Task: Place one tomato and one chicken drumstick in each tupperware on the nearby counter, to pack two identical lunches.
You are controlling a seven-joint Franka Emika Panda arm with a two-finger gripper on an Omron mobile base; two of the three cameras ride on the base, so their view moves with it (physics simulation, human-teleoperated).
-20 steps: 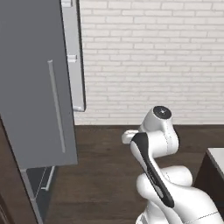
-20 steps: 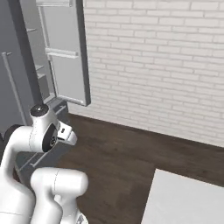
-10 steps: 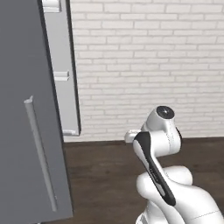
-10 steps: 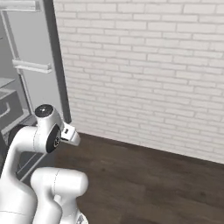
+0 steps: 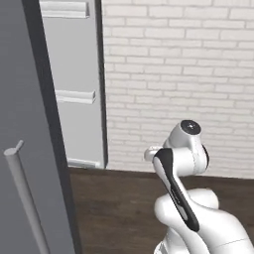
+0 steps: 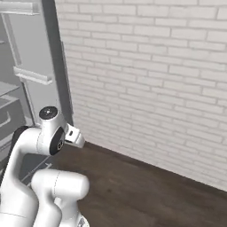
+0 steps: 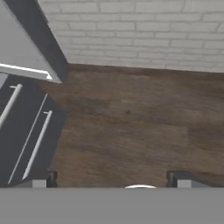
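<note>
In front of a white brick wall (image 5: 178,74), on a dark wooden floor (image 7: 131,122), the white Franka arm (image 5: 186,198) stands folded close over its base, its upper joint raised and its hand turned down toward the boards. To the arm's left rises a tall grey refrigerator: its open door (image 5: 74,84) shows pale inner shelf rails, and a second dark grey door panel (image 5: 25,149) with a slim bar handle (image 5: 25,198) stands at the near left edge of the left base view. In the right base view the same open door (image 6: 40,66) stands against the wall, with grey shelves visible further left inside the cabinet. In the hand view the gripper (image 7: 111,179) looks down on bare floor; its two dark fingertips (image 7: 181,179) rise well apart at the bottom of that view, with nothing between them, so the pincer is spread and empty. At the left of the hand view lies a dark grey front with two slim pale bar handles (image 7: 37,144), below the corner of the fridge door. No tomato, drumstick, tupperware or counter can be located in these views.
</note>
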